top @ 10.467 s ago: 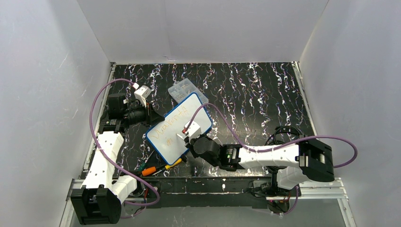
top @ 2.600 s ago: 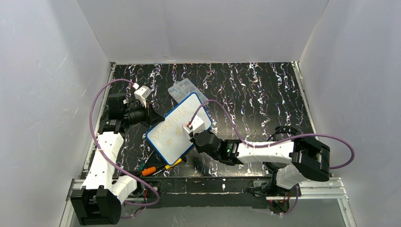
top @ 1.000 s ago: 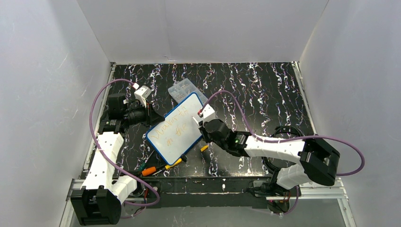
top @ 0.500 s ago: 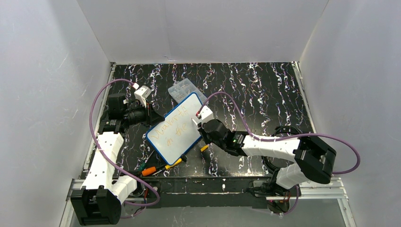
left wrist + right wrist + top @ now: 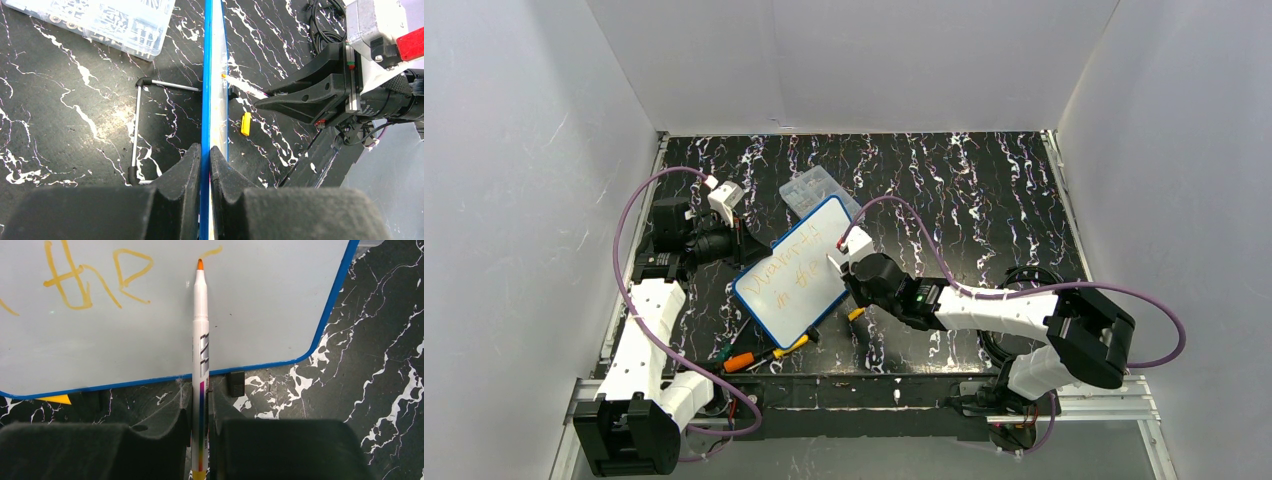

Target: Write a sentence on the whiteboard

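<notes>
Jaws first: left jaws are clamped on the whiteboard's blue rim, one finger on each side. The left wrist cam sees the board edge-on. Right jaws are clamped on a marker, whose barrel runs straight out btw the fingers. Its orange tip is at the board face, just under a short orange curl. From the left wrist cam the tip looks to be touching the face.

The sentence is thin orange script in two slanted lines. In the right wrist cam "the" is readable in the lower line, just left of the tip. The upper line is too small to read from the top cam.

The board sits left of centre on the counter, which is black w/ white veining. It is skewed, w/ its upper-left long edge at the left jaws. Its far corner is right by a clear box and seems to overlap it.

The board's own wire stand, w/ black corner joints, sticks out behind it. A yellow cap lies just off the board's right edge, below the right arm. An orange-handled screwdriver and other small tools lie near the board's near corner, at the counter's front edge.
</notes>
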